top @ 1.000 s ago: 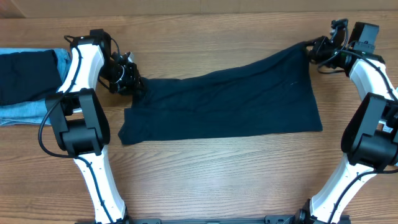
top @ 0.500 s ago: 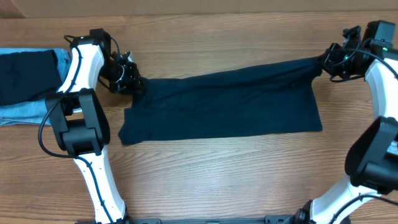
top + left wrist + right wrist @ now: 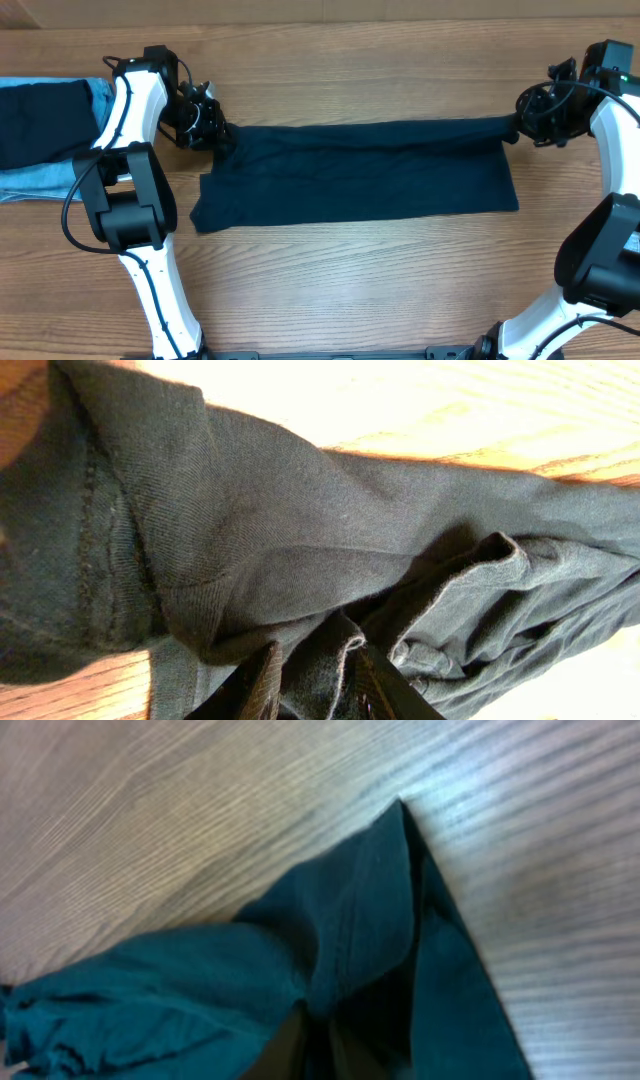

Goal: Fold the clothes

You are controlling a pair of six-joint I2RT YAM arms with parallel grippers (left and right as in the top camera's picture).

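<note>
Navy shirt (image 3: 360, 175) loose between left pincer (image 3: 218, 136) and right pincer (image 3: 521, 126).

The shirt (image 3: 360, 170) spans the middle of the table (image 3: 350, 290) and blocks any low pass there. Bare wood lies open on the near side of the shirt and beyond its far edge. Left of the shirt, the left arm (image 3: 135, 110) and a pile of clothes (image 3: 45, 140) crowd the way. The left end effector (image 3: 212, 132) and right end effector (image 3: 525, 112) occupy the shirt's far corners, the left one part open and not pinching cloth. The right arm (image 3: 610, 190) stands to its right.
</note>
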